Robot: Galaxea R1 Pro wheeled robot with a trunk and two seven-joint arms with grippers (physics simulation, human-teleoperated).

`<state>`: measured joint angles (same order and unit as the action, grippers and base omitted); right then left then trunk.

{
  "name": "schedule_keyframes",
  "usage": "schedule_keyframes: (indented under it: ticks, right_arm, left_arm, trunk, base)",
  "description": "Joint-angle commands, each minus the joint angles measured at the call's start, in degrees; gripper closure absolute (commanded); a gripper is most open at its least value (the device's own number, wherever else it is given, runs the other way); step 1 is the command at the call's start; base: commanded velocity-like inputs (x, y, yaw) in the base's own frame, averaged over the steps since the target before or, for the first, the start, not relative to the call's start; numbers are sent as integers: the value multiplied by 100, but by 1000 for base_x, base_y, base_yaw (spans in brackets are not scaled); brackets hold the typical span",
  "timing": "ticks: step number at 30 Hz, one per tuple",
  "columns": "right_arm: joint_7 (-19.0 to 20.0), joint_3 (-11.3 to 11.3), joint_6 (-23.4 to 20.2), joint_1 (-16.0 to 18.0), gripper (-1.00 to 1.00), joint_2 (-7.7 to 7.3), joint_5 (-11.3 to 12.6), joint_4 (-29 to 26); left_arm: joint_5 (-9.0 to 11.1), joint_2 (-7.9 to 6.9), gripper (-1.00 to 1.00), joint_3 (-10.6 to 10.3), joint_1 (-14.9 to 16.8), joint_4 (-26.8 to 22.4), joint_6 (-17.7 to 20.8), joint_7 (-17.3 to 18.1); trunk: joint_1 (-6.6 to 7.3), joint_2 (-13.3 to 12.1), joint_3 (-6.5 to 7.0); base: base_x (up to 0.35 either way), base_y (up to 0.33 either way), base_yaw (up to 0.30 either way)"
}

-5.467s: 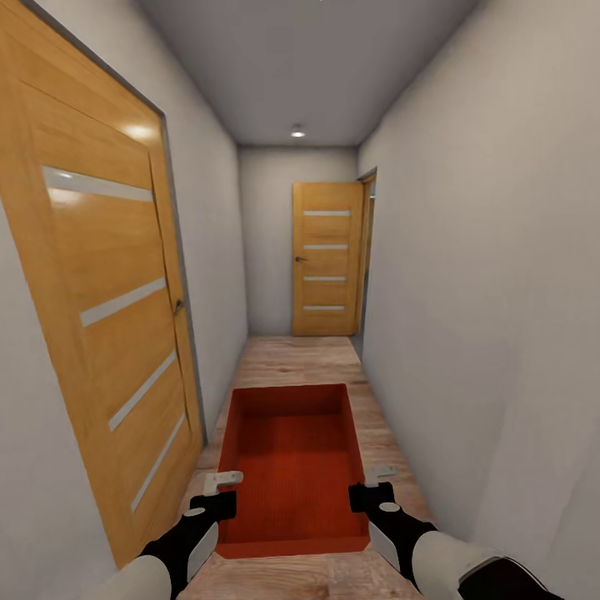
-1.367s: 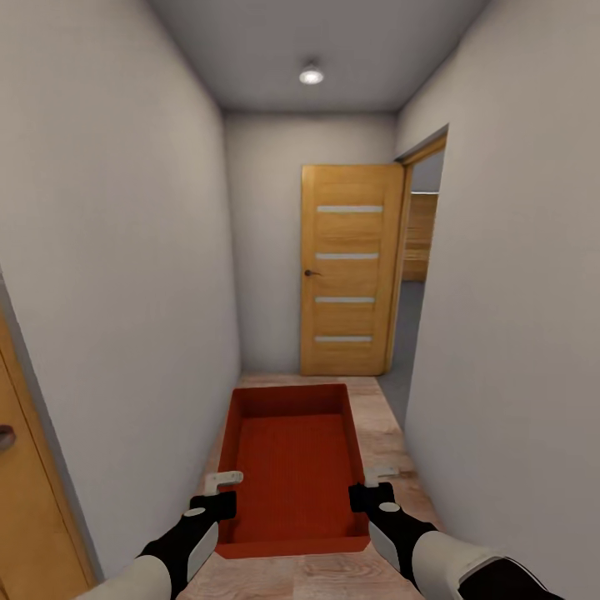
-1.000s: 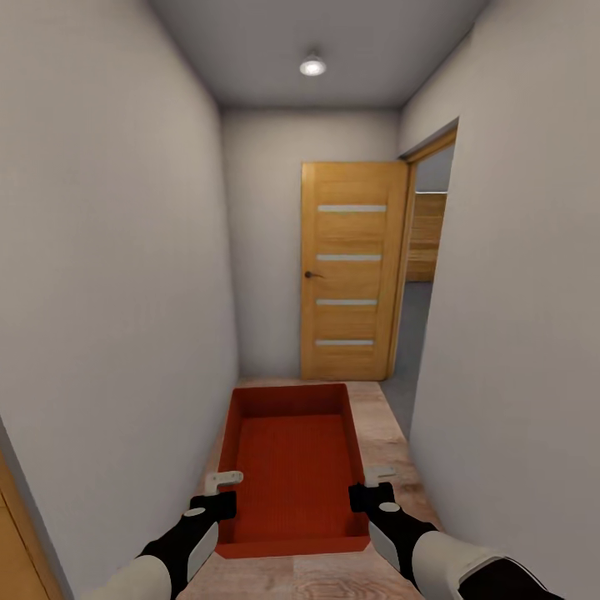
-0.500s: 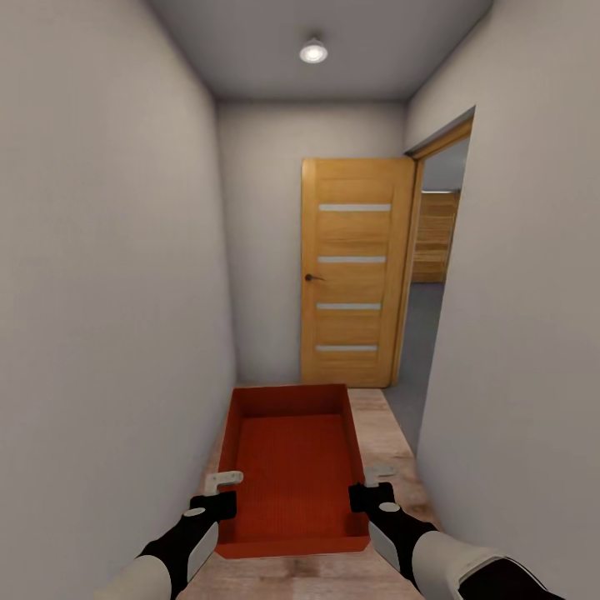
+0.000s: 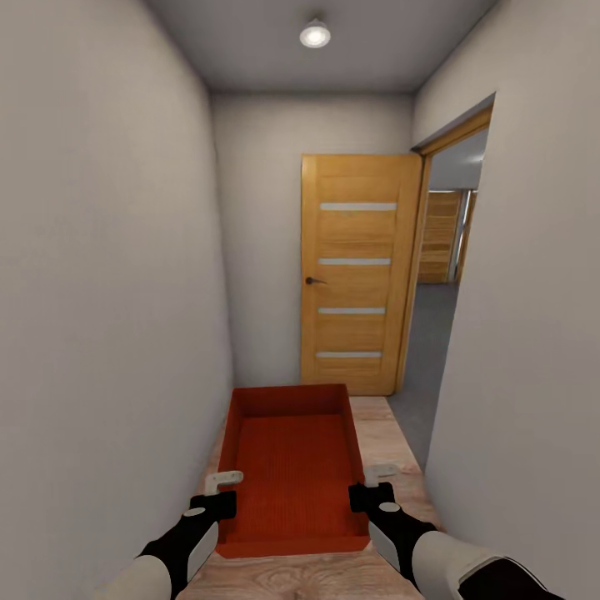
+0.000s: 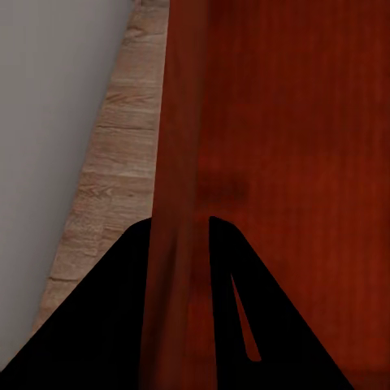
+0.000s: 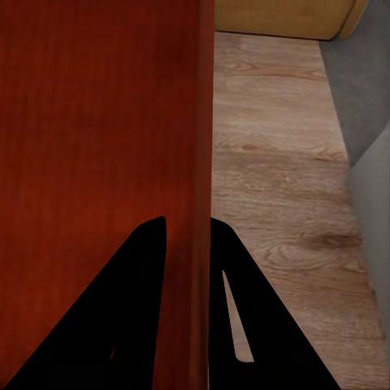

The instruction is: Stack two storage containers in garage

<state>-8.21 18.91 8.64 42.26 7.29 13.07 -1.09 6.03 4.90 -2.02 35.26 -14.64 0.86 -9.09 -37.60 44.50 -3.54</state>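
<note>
Nearest, at 6 o'clock in the head view, the orange-red container [image 5: 293, 468] is carried level between both arms, its ribbed inside open to view. The left hand [image 5: 218, 492] grips the container's left wall near its near corner; in the left wrist view the two dark fingers [image 6: 122, 325] sit on either side of that thin wall [image 6: 175, 162], closed onto it. The right hand [image 5: 371, 485] grips the right wall the same way, one finger [image 7: 134, 317] inside the tub and the other outside. Under the container lies a pale wood-plank floor [image 5: 379, 433], hemmed by grey-white corridor walls [image 5: 108, 292]. Farther, at 12 o'clock, stands a honey-brown door [image 5: 357, 275] with four pale strips. At 1 o'clock a doorway [image 5: 446, 275] opens onto a grey floor [image 5: 425, 350] and a wooden plank wall [image 5: 440, 237]. A round ceiling lamp [image 5: 315, 34] glows overhead.
</note>
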Motion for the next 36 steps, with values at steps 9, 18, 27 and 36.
schedule_keyframes:
  ticks: [9,18,27,36]
  right_arm:
    - [-32,-113,551,10,100,0,64,-5]
    - [-32,-115,551,10,100,0,64,-5]
    - [-32,-112,548,10,100,0,64,-5]
    - [-32,-115,551,10,100,3,64,-5]
  left_arm:
    - [56,-67,100,0,-2,12,11,-111]
    - [56,-65,100,0,-2,-2,11,-111]
    - [49,-69,100,0,-2,3,11,-111]
    - [47,-69,100,-9,-2,-64,-46,-119]
  trunk:
    - [-5,8,-10]
    - [-5,8,-10]
    - [-5,8,-10]
    - [-5,8,-10]
  base:
    - [323,0,0]
    - [323,0,0]
    - [323,0,0]
    - [246,0,-26]
